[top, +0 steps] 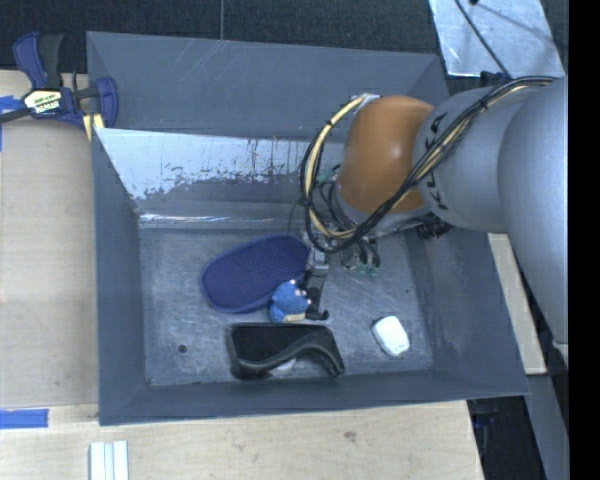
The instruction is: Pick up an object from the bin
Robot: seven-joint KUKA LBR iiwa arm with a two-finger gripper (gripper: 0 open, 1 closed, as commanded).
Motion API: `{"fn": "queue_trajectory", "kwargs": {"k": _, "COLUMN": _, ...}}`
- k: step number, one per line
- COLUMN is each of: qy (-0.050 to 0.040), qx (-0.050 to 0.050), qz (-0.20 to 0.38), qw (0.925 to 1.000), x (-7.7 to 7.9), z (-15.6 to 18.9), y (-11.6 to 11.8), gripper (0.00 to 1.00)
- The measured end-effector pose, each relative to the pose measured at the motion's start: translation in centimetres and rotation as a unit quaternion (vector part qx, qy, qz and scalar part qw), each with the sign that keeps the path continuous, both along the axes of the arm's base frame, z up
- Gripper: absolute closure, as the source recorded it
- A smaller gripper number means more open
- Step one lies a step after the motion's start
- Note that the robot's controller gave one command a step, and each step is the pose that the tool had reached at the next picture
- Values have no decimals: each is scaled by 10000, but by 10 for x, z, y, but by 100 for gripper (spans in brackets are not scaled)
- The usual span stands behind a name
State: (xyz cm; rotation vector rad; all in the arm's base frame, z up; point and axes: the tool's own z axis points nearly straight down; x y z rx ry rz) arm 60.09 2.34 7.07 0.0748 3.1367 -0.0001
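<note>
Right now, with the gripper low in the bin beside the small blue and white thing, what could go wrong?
1. The gripper is down where the small blue and white thing lies against the edge of the large blue oval thing, so a grasp may catch both, or neither.
2. The black curved thing lies very close by; any sideways push could shove the small thing onto it.

The arm (pixel 510 158) is a thick, smooth silver-grey tube with black lettering near its wrist end. A rounded, glossy orange cover (pixel 380 153) caps the wrist. Black and yellow cables (pixel 323 158) loop round the side of the cover and bunch beneath it. The hand (pixel 315 303) is small, slim and dark.
</note>
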Motion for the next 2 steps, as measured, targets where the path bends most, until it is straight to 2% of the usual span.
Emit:
{"fn": "queue_trajectory", "kwargs": {"k": 1, "qy": -38, "qx": 3, "qz": -29, "qw": 10000, "x": -13, "z": 126, "y": -5, "gripper": 100}}
{"fn": "queue_trajectory", "kwargs": {"k": 2, "qy": -36, "qx": -8, "qz": -18, "qw": 10000, "x": 15, "z": 166, "y": -35, "gripper": 100}}
